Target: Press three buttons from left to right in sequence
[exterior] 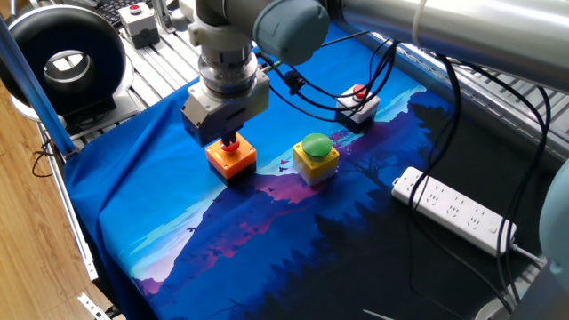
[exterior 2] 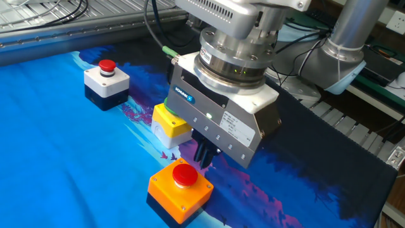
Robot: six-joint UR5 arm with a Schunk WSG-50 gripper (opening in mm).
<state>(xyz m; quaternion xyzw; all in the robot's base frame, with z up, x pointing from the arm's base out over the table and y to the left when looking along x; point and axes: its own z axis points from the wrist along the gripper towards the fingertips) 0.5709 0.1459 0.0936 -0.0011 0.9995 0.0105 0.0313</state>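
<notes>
Three button boxes stand in a row on the blue cloth. The orange box with a red cap is at the left; it also shows in the other fixed view. The yellow box with a green dome is in the middle; in the other fixed view its yellow body shows and the dome is hidden behind the gripper. The white-and-navy box with a small red cap is at the far end. My gripper points down with its dark fingers shut, just above the orange box's cap.
A white power strip lies to the right on the dark part of the table. A grey box with a red cap and a black ring-shaped device stand at the back left. Black cables hang from the arm in front of the white-and-navy box.
</notes>
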